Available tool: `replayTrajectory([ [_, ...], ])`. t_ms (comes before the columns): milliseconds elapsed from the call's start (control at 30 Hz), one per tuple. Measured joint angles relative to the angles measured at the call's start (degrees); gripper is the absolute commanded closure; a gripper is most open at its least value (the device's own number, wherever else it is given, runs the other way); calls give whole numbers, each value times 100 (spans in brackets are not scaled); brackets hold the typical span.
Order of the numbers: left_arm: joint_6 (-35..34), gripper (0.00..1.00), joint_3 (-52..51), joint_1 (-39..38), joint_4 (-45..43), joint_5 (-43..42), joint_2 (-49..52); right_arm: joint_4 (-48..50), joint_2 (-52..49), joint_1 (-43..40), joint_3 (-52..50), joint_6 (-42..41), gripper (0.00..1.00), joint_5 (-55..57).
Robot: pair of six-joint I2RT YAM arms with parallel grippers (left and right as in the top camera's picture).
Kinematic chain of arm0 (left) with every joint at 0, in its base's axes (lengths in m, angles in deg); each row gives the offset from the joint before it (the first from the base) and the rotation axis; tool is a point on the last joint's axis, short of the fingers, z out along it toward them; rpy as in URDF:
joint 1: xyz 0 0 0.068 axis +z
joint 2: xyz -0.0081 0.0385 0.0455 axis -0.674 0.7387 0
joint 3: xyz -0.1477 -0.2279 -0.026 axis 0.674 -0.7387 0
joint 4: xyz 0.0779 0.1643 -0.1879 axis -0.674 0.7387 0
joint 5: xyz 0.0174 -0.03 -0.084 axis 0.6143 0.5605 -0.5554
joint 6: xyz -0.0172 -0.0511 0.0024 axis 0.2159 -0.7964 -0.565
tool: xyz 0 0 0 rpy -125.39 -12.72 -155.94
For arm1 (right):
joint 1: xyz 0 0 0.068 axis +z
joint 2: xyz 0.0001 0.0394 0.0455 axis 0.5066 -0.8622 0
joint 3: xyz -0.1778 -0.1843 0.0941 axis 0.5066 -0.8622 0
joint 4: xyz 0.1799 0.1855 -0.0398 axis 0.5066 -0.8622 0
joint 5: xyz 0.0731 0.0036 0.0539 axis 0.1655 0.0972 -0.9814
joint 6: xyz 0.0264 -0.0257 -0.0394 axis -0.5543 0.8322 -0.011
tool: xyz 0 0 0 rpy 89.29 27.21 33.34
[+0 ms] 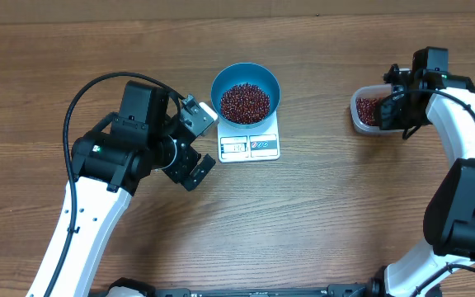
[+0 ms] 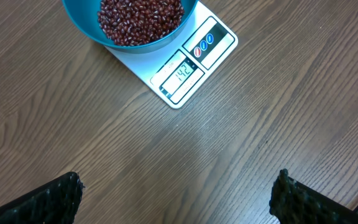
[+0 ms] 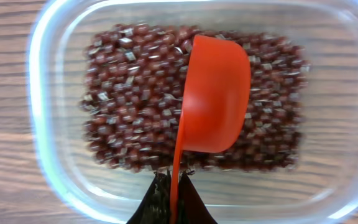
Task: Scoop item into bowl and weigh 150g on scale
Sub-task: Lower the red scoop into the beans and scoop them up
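Beans (image 1: 245, 102): tiny, oval, dark red-brown, heaped in blue bowl (image 1: 262, 76) set on scale (image 1: 250, 147). Left gripper (image 1: 202, 142) beside scale, fingers spread; right gripper (image 3: 171, 194) clamped on orange scoop (image 3: 219, 93).

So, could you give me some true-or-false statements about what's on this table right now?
1. The blue bowl sits on the scale. True.
2. The bowl is empty. False: it holds red-brown beans.
3. The right end effector grips an orange scoop above the clear tub. True.
4. The left end effector holds the bowl. False: it is open, empty and apart from the bowl.
5. The scale's display is blank. False: it shows digits.
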Motion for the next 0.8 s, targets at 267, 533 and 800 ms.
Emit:
replayTrajectory([
  [267,0,0,0,0,-2,0,0,-203,0,-138,0,-107,96,-1137],
  [533,0,0,0,0,0,0,0,-232,0,-868,0,-566,96,-2181],
  [800,0,0,0,0,0,0,0,-321,0,-1342,0,-673,96,-3082],
])
